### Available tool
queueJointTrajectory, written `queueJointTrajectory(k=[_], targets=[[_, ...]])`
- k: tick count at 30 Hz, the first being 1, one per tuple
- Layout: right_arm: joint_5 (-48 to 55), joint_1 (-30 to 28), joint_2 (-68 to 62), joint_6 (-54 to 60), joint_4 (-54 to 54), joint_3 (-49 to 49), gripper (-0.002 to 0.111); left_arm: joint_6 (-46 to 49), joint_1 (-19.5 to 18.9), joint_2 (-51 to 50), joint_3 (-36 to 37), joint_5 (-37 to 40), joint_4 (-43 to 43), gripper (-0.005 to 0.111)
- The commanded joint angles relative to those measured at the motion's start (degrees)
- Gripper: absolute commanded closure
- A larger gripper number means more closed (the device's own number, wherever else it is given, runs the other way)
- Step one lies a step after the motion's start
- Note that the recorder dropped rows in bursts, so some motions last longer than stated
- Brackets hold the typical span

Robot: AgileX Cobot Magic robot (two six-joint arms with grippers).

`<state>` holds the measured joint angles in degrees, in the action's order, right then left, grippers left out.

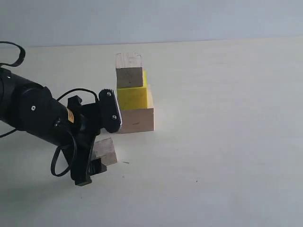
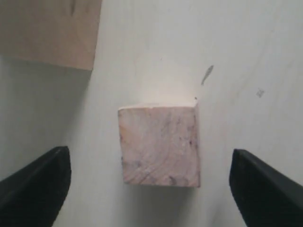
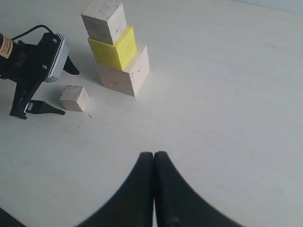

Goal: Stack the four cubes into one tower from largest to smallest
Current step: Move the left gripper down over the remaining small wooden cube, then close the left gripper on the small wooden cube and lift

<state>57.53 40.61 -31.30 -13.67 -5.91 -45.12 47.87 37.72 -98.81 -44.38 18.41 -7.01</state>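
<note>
Three cubes stand stacked on the table: the largest pale wood cube [image 1: 136, 120] at the bottom, the yellow cube [image 1: 132, 97] on it, a greyish wood cube [image 1: 129, 71] on top. The smallest greyish cube [image 1: 105, 151] lies on the table in front of the stack. My left gripper [image 1: 94, 163] is open and low over that small cube [image 2: 159, 145], one finger on each side, not touching it. In the right wrist view the stack [image 3: 117, 49] and small cube [image 3: 74, 98] show far off; my right gripper [image 3: 154, 156] is shut on nothing.
The pale tabletop [image 1: 227, 142] stretches wide to the right of the stack. The left arm's black body and cable [image 1: 33, 113] occupy the left side. A corner of the largest cube [image 2: 49, 30] shows in the left wrist view.
</note>
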Motion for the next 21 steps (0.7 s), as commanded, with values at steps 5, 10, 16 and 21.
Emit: queueJointTrajectory(k=[5, 10, 16, 21], targets=[[-0.31, 0.06, -0.12, 0.13, -0.31, 0.22, 0.108, -0.08, -1.24, -0.20, 0.21, -0.81, -1.45, 0.022], [-0.31, 0.06, -0.12, 0.13, -0.31, 0.22, 0.108, -0.08, -1.24, -1.38, 0.21, -1.67, -2.79, 0.031], [-0.31, 0.06, -0.12, 0.13, -0.31, 0.22, 0.108, -0.08, -1.24, -2.11, 0.21, -2.45, -2.79, 0.032], [-0.31, 0.06, -0.12, 0.13, -0.31, 0.22, 0.108, -0.08, -1.24, -2.24, 0.21, -2.87, -2.79, 0.032]])
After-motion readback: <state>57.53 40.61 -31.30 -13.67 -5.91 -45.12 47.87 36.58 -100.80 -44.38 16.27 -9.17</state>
